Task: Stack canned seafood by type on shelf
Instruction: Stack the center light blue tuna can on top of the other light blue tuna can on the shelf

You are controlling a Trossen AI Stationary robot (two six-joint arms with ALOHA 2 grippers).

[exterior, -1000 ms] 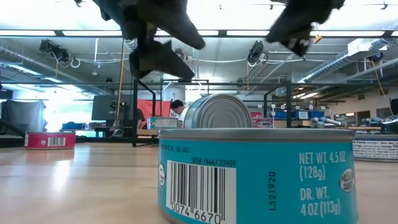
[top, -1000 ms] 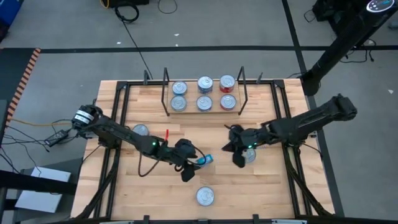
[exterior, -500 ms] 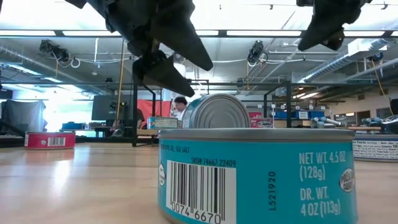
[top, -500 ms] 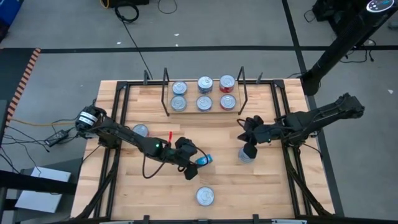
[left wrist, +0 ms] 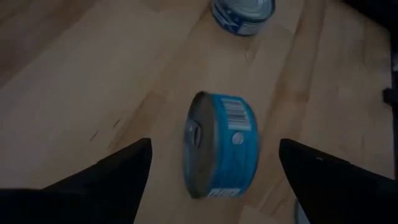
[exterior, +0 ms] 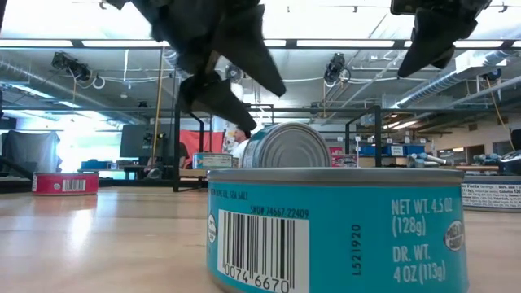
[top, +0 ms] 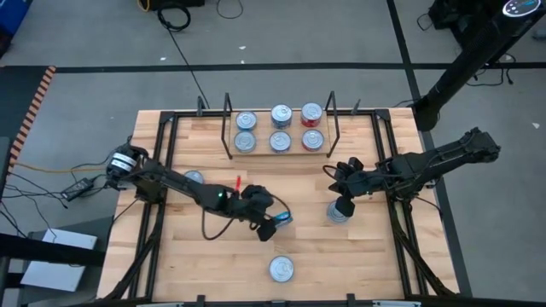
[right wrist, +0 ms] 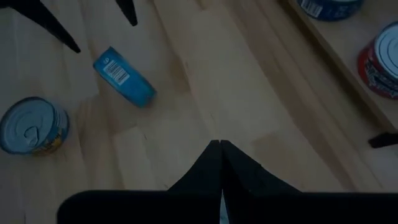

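**Six tins shelved, four still out**

The shelf (top: 280,152) holds six tins. In front of it on the desk (top: 213,256), the left pincer (top: 271,224) gapes wide above a tipped blue tin (top: 282,219); the right pincer (top: 341,201), closed and empty, hangs over another tin (top: 338,213). Two more wait.

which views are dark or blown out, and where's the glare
Left wrist view: dim and soft, the tipped blue tin between dark pincer fingers. Right wrist view: similarly dim. Low view: ceiling light strips blown out, arms silhouetted, near tin sharp. High view: evenly lit, glare on tin lids on the shelf.
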